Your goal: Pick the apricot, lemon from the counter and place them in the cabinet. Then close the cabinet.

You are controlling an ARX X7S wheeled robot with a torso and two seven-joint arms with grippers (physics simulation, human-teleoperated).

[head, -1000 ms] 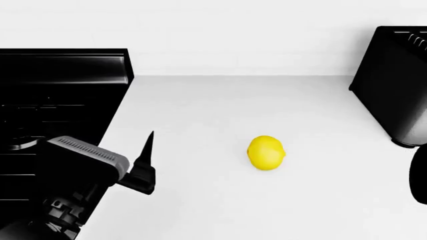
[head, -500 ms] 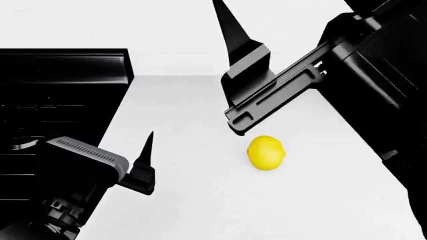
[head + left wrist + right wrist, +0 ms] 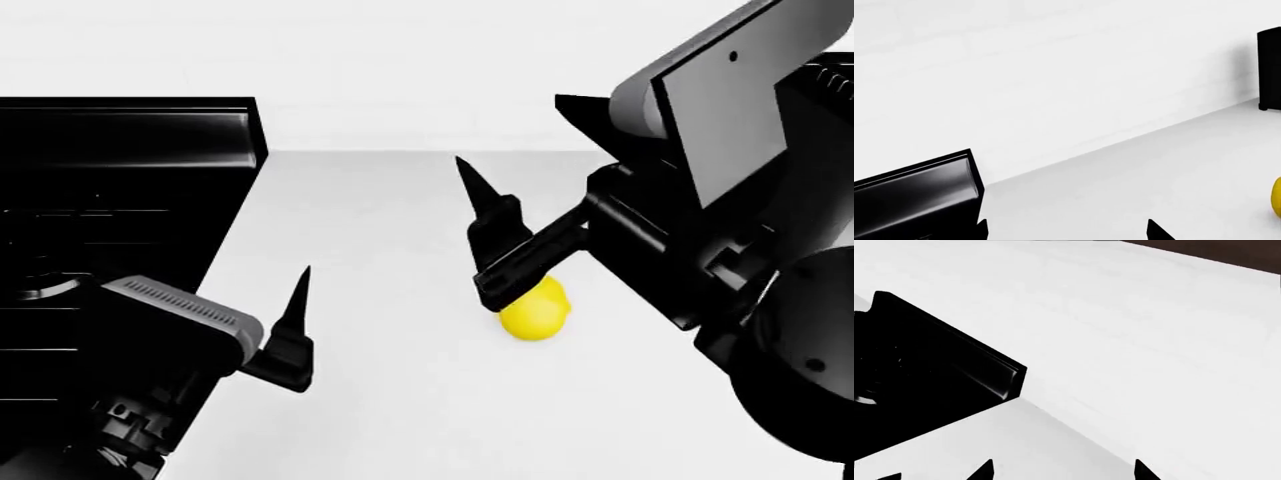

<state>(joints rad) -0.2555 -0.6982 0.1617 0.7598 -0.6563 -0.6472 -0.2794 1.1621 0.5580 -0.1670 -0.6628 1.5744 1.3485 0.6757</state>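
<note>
Lemon: bright yellow oval lemon lies on the broad white desk, mid-surface, well clear of the front edge; part hidden behind the right arm's finger.
Long axis: seems to run from the back edge toward the front edge, slightly slanted; nub not made out.
Right gripper: black right gripper hangs high above the desk, jaws apart, the lemon not between them; judged not yet lined up to straddle the fruit before closing.
Left gripper: black left gripper hovers near the black stove top at the desk's left edge, well apart from the lemon; both fingers show, jaws apart.
Apricot: not in view.
Cabinet: not in view.
</note>
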